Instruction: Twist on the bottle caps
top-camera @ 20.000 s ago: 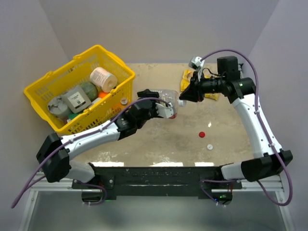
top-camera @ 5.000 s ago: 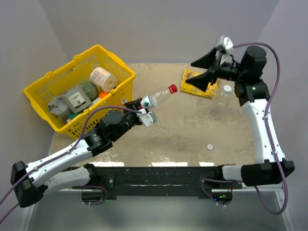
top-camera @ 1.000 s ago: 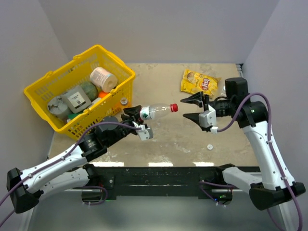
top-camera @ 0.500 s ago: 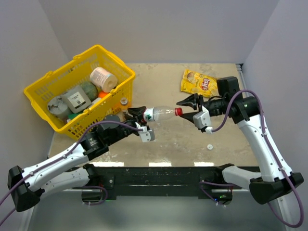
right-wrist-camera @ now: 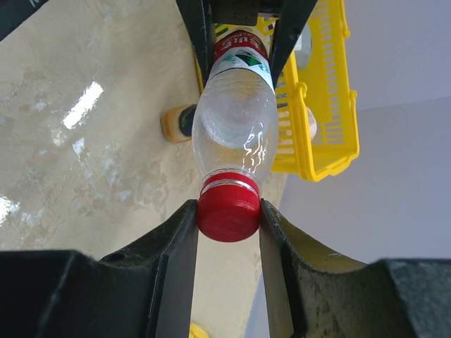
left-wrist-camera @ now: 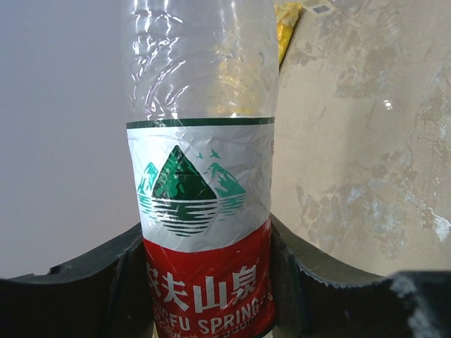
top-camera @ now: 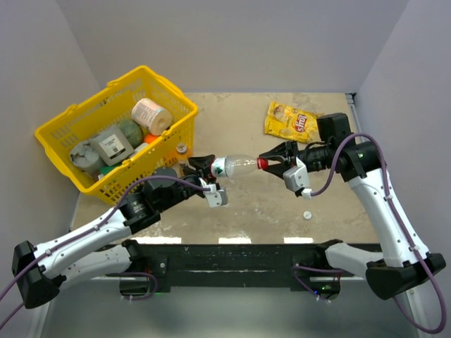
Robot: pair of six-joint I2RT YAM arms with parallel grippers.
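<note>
A clear water bottle [top-camera: 236,166] with a red, white and green label [left-wrist-camera: 201,211] is held roughly level above the table. My left gripper [top-camera: 206,167] is shut on its labelled lower end, with one finger [left-wrist-camera: 317,282] pressed on each side. A red bottle cap [right-wrist-camera: 227,212] sits on the bottle's neck [top-camera: 261,163]. My right gripper [right-wrist-camera: 227,225] is shut on this cap, and both fingers [right-wrist-camera: 180,246] touch its sides. A white bottle cap [top-camera: 308,213] lies on the table below the right gripper [top-camera: 271,163].
A yellow basket [top-camera: 144,70] full of groceries stands at the back left, also showing behind the bottle [right-wrist-camera: 317,105]. A yellow snack bag [top-camera: 290,121] lies at the back right. A small dark-capped item [top-camera: 182,148] sits by the basket.
My right gripper has moved left to the bottle's red cap and closed on it. The left gripper keeps its hold, and the bottle has levelled slightly.
</note>
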